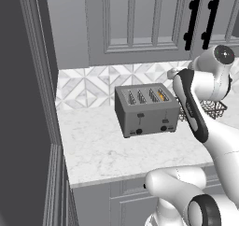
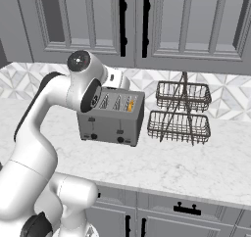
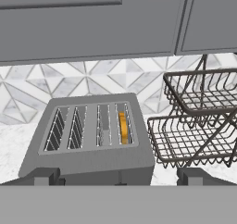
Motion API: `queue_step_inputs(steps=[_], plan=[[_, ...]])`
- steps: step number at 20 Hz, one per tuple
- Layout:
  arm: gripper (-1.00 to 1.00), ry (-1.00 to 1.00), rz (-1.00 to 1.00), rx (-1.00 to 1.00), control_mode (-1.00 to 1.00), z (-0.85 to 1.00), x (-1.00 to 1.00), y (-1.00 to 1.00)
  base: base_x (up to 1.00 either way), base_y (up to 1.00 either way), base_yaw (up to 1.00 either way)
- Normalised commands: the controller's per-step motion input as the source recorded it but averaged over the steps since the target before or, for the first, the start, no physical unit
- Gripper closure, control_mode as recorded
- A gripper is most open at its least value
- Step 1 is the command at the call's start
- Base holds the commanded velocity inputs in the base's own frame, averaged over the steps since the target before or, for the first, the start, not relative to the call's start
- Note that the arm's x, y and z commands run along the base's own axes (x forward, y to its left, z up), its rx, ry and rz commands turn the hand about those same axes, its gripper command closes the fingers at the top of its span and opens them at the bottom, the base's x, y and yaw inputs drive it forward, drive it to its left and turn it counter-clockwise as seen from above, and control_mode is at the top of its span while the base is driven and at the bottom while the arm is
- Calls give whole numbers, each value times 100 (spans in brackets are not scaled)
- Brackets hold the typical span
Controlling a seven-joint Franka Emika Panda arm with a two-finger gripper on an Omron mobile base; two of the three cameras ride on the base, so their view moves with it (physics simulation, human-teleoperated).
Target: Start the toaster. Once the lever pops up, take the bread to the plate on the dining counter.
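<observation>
Hovering above and just behind the front edge of the toaster (image 3: pixel 88 140), gripper (image 3: pixel 118 179) spread fully wide, nothing between the finger tips (image 3: pixel 46 176). Sitting on the marble worktop (image 1: pixel 102 150) against the tiled backsplash (image 1: pixel 88 87), under the grey wall cabinets (image 2: pixel 186 25), front face with two dark levers and two knobs turned toward the base. Four slots on top; bread (image 3: pixel 122 127) down in the slot nearest the wire rack (image 2: pixel 180 111), showing as an orange-tan sliver, probably only its top edge, hard to tell at this angle. Same sliver visible from the left base view in the toaster's right-hand slot (image 1: pixel 161 95). Rack standing just to the right of the toaster, two tiers, apart from it. Arm elbow folded over the toaster's right end in the left base view, covering part of its left end in the right base view.
</observation>
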Motion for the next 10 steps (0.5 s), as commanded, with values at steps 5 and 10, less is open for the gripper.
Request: queue_step_inputs(steps=[5, 10], plan=[[-100, 0, 0, 0, -100, 0, 0, 0, 0, 0, 0], [-100, 0, 0, 0, -100, 0, 0, 0, 0, 0, 0]])
